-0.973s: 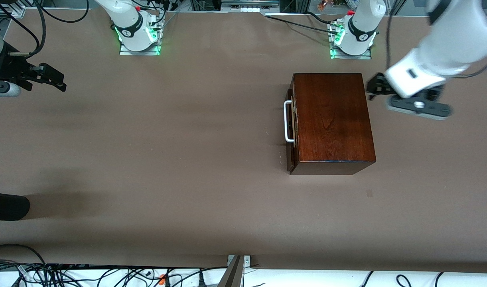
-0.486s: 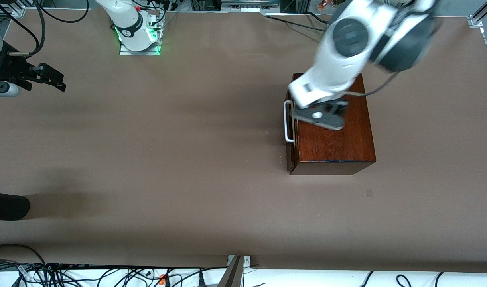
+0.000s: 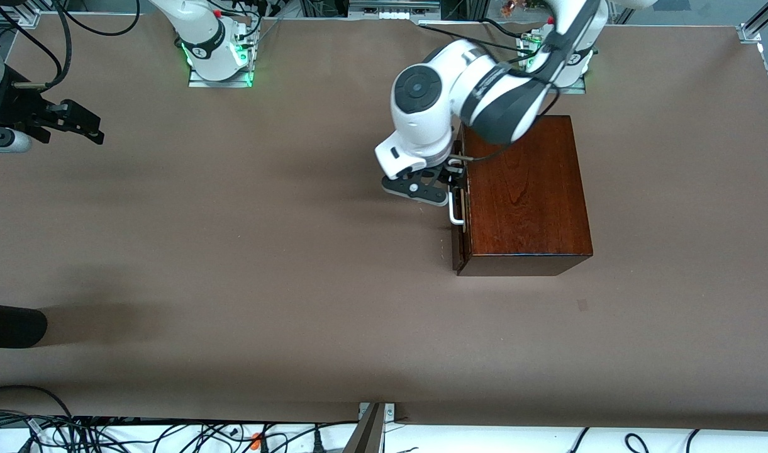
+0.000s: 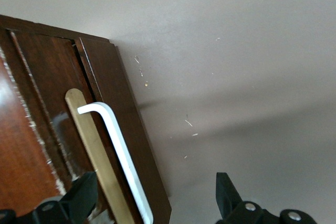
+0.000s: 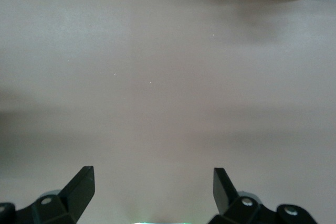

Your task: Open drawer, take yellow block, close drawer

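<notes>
White U-shaped handle (image 4: 118,153) now between my spread left gripper (image 4: 152,203) fingers, swung over from box's 3 o'clock | dark wooden drawer (image 3: 457,207) shut, pull next | right gripper (image 5: 152,192) spread, waiting.

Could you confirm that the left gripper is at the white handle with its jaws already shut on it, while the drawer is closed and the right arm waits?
Not quite: the left gripper has its jaws open, one on each side of the white handle, not shut on it, as the left wrist view shows. The drawer is closed, and the right gripper waits at the right arm's end of the table.
</notes>
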Motion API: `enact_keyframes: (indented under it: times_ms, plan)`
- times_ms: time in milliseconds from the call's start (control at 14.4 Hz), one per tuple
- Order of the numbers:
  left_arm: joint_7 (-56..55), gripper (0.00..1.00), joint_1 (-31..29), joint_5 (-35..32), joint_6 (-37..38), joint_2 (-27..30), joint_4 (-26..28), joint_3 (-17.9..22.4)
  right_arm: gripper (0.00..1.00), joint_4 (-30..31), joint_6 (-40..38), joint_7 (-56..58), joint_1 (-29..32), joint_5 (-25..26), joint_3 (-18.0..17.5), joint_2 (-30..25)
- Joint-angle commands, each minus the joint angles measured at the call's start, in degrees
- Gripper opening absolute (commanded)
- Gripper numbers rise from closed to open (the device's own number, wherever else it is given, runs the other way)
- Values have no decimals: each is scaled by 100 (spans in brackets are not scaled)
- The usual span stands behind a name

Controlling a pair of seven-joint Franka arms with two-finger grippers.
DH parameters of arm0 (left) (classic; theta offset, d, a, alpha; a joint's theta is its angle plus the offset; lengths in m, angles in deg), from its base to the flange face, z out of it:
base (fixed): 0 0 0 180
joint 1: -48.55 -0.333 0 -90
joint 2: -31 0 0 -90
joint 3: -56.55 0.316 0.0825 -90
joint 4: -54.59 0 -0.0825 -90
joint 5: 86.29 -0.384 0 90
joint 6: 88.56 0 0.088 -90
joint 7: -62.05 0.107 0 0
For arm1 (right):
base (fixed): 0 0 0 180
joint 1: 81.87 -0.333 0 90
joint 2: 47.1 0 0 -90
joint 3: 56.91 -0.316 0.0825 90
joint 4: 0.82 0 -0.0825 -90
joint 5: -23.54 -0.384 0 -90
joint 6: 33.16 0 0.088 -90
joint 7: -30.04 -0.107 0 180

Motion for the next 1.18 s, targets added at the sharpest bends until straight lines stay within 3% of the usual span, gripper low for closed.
enact_keyframes:
  times_ms: [0, 208, 417, 1112]
  plan:
    - [-394, 100, 18, -176, 39, -141, -155, 78, 100, -40, -2, -78, 27, 8, -17, -24]
    - [-982, 100, 184, -194, 83, -326, -128, 104, 100, -40, -2, -78, 18, 8, -17, -24]
    - [-1019, 100, 194, -640, 223, -405, -93, 104, 100, -40, -2, -78, 27, 0, -17, -24]
    - [-1256, 100, 360, -1178, 154, -871, -66, 96, 100, -40, 7, -78, 27, 0, -17, -24]
